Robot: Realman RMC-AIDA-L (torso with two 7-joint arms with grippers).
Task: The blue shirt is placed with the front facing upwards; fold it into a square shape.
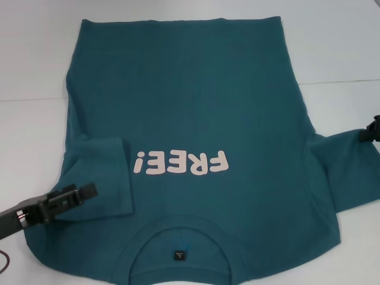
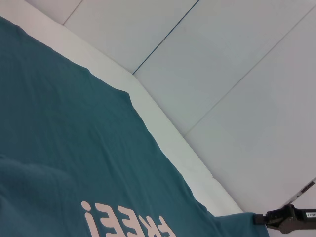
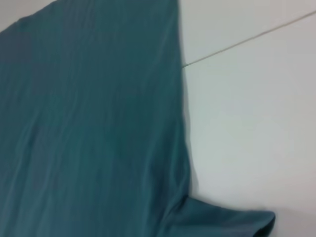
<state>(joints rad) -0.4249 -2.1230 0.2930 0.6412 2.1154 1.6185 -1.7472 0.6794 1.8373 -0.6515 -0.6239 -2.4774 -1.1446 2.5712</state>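
Teal blue shirt (image 1: pixel 196 107), pink FREE! lettering up, left sleeve folded inward.

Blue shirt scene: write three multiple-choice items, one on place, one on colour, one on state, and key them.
1. Where is the collar of the blue shirt?
A. nearest the robot
B. farthest from it
C. toward its left

2. What colour is the lettering?
A. yellow
B. pale pink
C. black

3. How does the left sleeve lie?
A. spread out flat
B. rolled up
C. folded onto the body

Answers: 1 A, the neck opens at the head view's near edge. 2 B, the print shows pale pink. 3 C, it overlaps the chest beside the left gripper.
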